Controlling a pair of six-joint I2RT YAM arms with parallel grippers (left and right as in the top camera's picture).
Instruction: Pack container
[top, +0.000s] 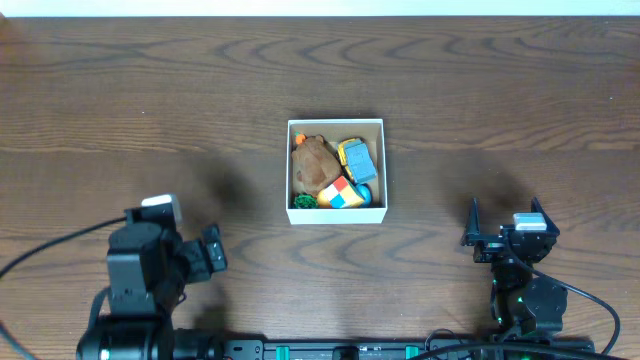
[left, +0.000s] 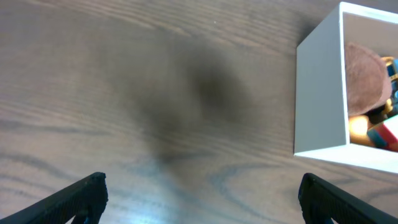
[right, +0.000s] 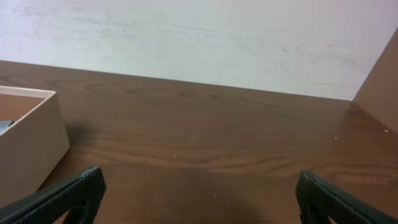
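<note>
The container (top: 336, 213), a small square white box with a tan inside, sits at the table's middle. It holds a brown plush toy (top: 315, 163), a yellow-blue toy (top: 356, 158), a colourful cube (top: 341, 194) and a small green piece (top: 304, 200). The container's corner shows in the left wrist view (left: 318, 93) and its side in the right wrist view (right: 28, 149). My left gripper (left: 199, 198) is open and empty over bare wood, left of and nearer than the container. My right gripper (right: 198, 198) is open and empty at the front right.
The wooden table (top: 120, 100) runs to a pale wall at the back (right: 205, 37). A cable (top: 50, 248) runs from the left arm near the front edge.
</note>
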